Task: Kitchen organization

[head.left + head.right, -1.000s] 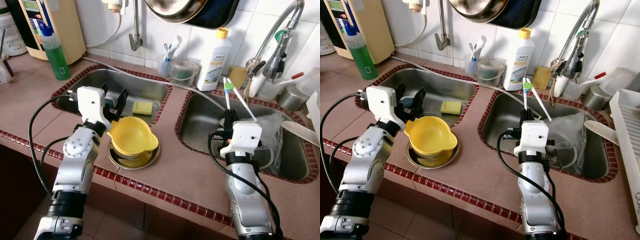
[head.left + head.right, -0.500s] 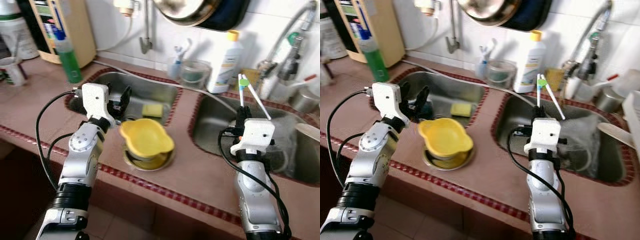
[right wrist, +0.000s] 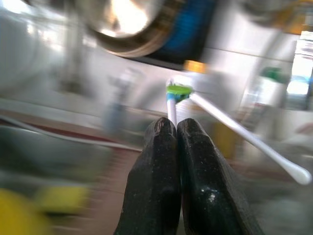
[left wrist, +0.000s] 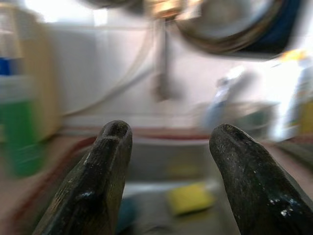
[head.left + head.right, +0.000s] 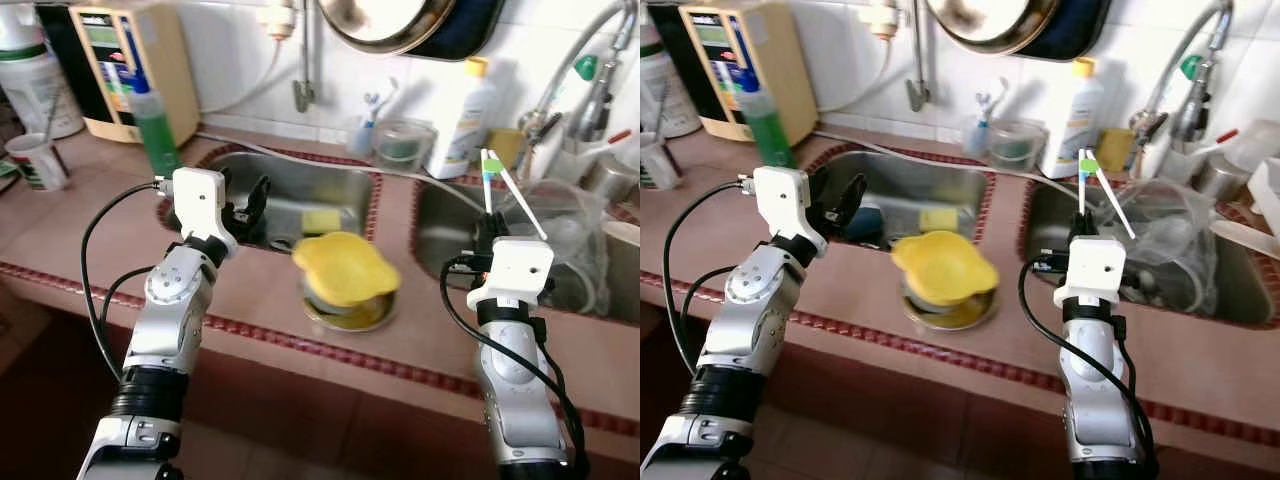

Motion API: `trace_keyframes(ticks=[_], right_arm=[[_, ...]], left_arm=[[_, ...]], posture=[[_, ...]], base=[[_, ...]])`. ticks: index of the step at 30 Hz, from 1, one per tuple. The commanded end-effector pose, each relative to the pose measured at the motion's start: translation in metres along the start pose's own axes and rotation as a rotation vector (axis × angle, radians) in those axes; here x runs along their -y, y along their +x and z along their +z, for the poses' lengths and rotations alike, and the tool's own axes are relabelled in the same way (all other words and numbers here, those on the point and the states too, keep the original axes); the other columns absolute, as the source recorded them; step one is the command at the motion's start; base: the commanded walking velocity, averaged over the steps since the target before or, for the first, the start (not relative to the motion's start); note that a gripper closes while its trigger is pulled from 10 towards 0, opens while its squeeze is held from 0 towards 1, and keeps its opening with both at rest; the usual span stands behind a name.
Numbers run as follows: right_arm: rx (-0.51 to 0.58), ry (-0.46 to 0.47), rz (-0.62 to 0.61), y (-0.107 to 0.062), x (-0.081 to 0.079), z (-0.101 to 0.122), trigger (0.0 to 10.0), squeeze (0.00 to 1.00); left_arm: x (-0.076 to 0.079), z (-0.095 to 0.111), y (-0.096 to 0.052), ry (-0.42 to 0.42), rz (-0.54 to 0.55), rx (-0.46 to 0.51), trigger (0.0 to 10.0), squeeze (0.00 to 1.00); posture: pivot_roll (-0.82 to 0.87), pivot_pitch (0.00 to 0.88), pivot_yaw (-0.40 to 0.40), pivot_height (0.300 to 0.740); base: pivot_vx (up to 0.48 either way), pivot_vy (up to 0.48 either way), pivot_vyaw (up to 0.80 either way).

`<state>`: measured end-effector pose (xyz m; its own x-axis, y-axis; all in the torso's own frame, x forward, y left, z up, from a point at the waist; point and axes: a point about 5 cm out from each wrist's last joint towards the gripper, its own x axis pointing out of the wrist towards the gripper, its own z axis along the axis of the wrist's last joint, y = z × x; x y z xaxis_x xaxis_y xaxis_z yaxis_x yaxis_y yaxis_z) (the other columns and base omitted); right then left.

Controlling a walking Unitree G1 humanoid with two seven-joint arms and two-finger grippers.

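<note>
Yellow bowl (image 5: 345, 268) with wavy lobed rim, sits tilted on a shallow metal dish (image 5: 350, 312) on the tiled worktop (image 5: 90, 235) in front of the strip between the two sinks. White chopsticks (image 5: 500, 185) joined by a green clip at the top, splayed in a V, stick up from the right gripper (image 3: 176, 128), jaws clenched on the lower end of only one, above the near edge of the right sink (image 5: 445, 225). Left gripper (image 4: 168, 134) jaws released, wide apart, nothing between them, hovering at the near left corner of the left sink (image 5: 300, 195), well apart from the bowl.

Vs 1.0 s ago: left gripper was right at the bowl's rim, now clear of it to the left; whole scene has shifted right and is blurred, so camera moved; right gripper keeps the same grip on the chopsticks.

Left wrist view shows a yellow sponge (image 4: 190, 198) in the sink basin beyond the fingers (image 4: 105, 176) and a green bottle (image 4: 17, 129); the head views also show the sponge. Right wrist view shows the green clip close up, the pressed-together fingers, and a hanging metal pan (image 3: 132, 24); background blurred
</note>
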<state>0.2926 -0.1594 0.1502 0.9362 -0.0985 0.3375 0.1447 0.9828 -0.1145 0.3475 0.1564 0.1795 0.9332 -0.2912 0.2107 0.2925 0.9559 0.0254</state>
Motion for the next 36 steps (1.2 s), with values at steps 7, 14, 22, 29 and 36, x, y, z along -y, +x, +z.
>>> trace_keyframes(ticks=[7, 14, 22, 29, 36], right_arm=[[0.040, 0.000, 0.128, 0.019, -0.009, 0.009, 10.0, 0.00], [0.030, 0.009, 0.087, 0.021, 0.000, 0.013, 10.0, 0.00], [0.017, 0.021, 0.028, 0.010, 0.005, 0.013, 10.0, 0.00], [0.003, 0.047, 0.035, 0.000, 0.002, 0.016, 10.0, 0.00], [-0.057, 0.083, 0.123, -0.009, 0.004, 0.008, 10.0, 0.00]], left_arm=[[0.019, 0.006, 0.016, 0.085, -0.144, -0.013, 10.0, 0.00], [0.013, 0.010, 0.022, 0.125, -0.077, -0.014, 10.0, 0.00], [0.005, 0.008, 0.013, 0.062, 0.046, 0.008, 10.0, 0.00], [0.006, 0.005, 0.002, 0.023, 0.103, -0.004, 10.0, 0.00], [0.002, -0.014, -0.018, 0.006, 0.188, -0.100, 10.0, 0.00]], posture=[[0.05, 0.000, -0.007, 0.740], [0.04, 0.000, 0.007, 0.740], [0.01, 0.000, 0.020, 0.740], [-0.01, 0.000, 0.032, 0.740], [-0.01, 0.000, 0.032, 0.740]], base=[[0.000, 0.000, 0.00], [0.000, 0.000, 0.00], [0.000, 0.000, 0.00], [0.000, 0.000, 0.00], [0.000, 0.000, 0.00]])
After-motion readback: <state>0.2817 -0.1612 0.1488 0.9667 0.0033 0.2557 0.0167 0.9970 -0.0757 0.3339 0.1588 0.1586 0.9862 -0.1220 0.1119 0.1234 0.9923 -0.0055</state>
